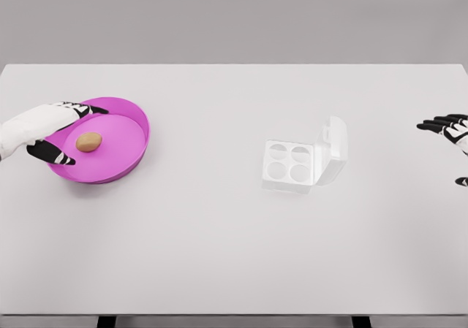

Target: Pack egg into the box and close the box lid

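Egg [88, 142] lies loose in the pink dish [135, 147] at the left of the bench [219, 248], left of the dish's centre. Its long axis runs roughly left to right across the view.

Left hand [45, 129] is over the dish's left rim, fingers [93, 109] spread and holding nothing: upper fingers reach along the far rim, thumb points in low near the front rim. The egg sits just to the right of the palm, between those two lines and apart from both. No contact is visible.

Right hand [450, 129] shows at the right edge, fingers spread, empty, well apart from everything.

Box [291, 164] stands right of centre, lid [333, 150] up on its right side, four cups all empty. It lies nearer the right hand than the left.

Judgement: the left hand is far the nearer to the egg and is placed for the pick. It need only advance rightward and close across the short axis. The carry to the box will be a long rightward one.
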`<state>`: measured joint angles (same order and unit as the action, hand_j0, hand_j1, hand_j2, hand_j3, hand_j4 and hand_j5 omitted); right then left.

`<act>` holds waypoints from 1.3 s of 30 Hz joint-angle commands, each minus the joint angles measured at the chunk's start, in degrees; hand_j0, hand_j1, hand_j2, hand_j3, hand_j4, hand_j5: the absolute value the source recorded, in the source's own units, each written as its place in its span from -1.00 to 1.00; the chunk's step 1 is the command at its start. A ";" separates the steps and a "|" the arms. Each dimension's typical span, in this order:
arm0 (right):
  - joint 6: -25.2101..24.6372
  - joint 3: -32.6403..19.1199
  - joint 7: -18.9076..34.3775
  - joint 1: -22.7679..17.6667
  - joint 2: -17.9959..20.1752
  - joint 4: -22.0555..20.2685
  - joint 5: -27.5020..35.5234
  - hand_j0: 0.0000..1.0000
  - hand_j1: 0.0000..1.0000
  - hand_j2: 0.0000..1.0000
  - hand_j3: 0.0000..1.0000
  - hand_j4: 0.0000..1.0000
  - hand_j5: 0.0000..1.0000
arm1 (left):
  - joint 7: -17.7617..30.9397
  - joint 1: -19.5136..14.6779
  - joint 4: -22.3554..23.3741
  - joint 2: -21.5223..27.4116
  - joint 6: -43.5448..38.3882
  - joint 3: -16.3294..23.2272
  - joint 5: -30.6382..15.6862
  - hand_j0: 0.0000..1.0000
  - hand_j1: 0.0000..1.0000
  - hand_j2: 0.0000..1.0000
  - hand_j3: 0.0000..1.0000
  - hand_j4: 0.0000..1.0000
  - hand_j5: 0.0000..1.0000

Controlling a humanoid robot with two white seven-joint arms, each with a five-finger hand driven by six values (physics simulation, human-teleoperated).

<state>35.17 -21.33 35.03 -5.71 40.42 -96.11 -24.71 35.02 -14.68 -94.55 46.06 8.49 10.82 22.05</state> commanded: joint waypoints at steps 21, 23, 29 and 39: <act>-0.17 0.15 -0.03 0.35 0.36 1.80 0.19 1.00 1.00 1.00 1.00 1.00 1.00 | -0.02 -0.88 4.29 -4.05 -0.14 1.23 4.23 0.72 0.72 0.72 0.72 0.72 0.72; -0.17 0.06 -0.03 0.35 0.36 1.80 0.19 1.00 1.00 1.00 1.00 1.00 1.00 | -0.02 -1.14 4.29 -4.23 -0.14 1.23 4.75 0.72 0.72 0.72 0.72 0.72 0.72; -0.17 0.15 -0.03 0.35 0.36 1.89 0.19 1.00 1.00 1.00 1.00 1.00 1.00 | -0.02 -1.76 6.13 -5.02 -0.14 1.49 4.75 0.72 0.72 0.72 0.72 0.72 0.72; -0.17 0.15 -0.03 0.44 0.53 2.59 0.10 1.00 1.00 1.00 1.00 1.00 1.00 | -0.02 -2.11 7.89 -5.46 -0.23 1.49 5.90 0.71 0.71 0.71 0.71 0.71 0.71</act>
<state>35.17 -21.20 35.03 -5.27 40.79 -93.76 -24.96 35.02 -16.79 -87.00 40.76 8.31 12.31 27.71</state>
